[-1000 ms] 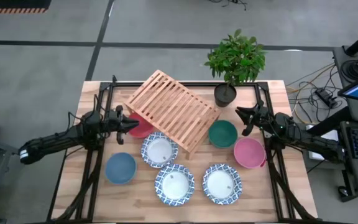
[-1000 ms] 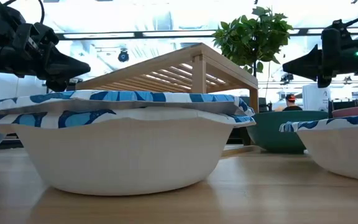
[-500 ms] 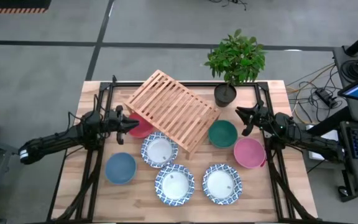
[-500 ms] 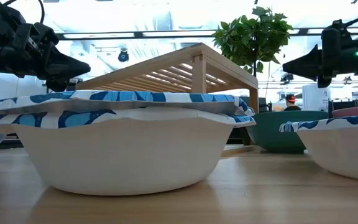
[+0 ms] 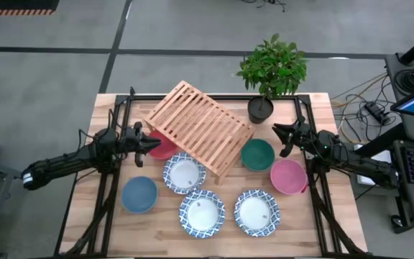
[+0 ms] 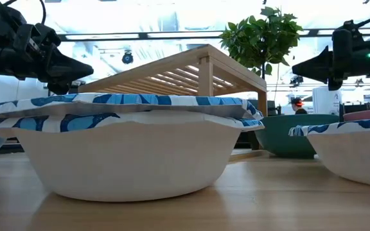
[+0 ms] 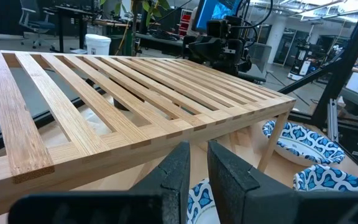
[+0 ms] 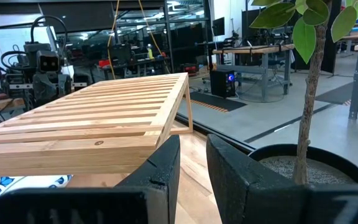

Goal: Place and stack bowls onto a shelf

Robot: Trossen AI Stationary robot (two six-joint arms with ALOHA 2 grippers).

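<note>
The light wooden slatted shelf (image 5: 200,126) stands on its legs, set at an angle at the middle far part of the table. A red bowl (image 5: 162,149) lies partly under its left end. A blue bowl (image 5: 139,194), three white bowls with blue rims (image 5: 185,173) (image 5: 202,213) (image 5: 256,212), a green bowl (image 5: 257,155) and a pink bowl (image 5: 288,176) rest on the table. My left gripper (image 5: 152,142) is shut and empty, hovering above the red bowl's left rim. My right gripper (image 5: 277,131) is partly open and empty, right of the shelf and above the green bowl's far side.
A potted plant (image 5: 262,108) stands at the far edge, between the shelf and my right gripper. Black metal frame bars (image 5: 106,194) run along both sides of the table. In the low view a white bowl (image 6: 127,147) fills the foreground.
</note>
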